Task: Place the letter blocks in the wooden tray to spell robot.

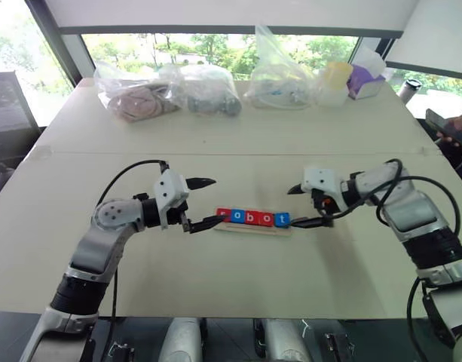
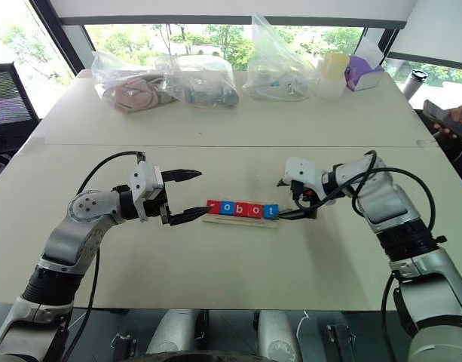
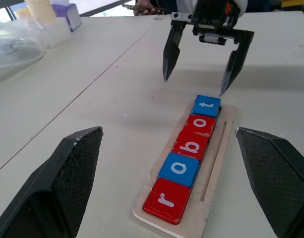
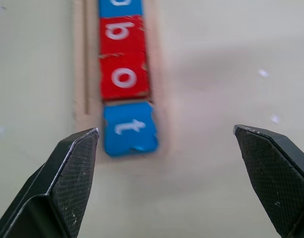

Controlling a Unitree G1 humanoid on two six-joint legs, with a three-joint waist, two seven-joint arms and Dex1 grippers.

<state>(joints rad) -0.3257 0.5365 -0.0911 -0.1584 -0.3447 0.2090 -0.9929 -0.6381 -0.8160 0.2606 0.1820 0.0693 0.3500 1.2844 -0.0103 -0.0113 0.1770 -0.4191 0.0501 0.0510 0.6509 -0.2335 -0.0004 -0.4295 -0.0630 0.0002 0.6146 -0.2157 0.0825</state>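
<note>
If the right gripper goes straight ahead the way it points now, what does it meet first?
Most likely the blue t block, last in the wooden tray. The open right gripper points down at that end of the tray, though the exact line is hard to judge.

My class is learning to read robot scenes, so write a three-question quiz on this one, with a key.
1. True or false: the wooden tray holds five letter blocks.
2. Which colour is the t block? A red, B blue, C green.
3. Fill in: the right gripper has its fingers ____ above the tray's t end.

Key: 1 true. 2 B. 3 open; the left gripper is open too, holding nothing.
</note>
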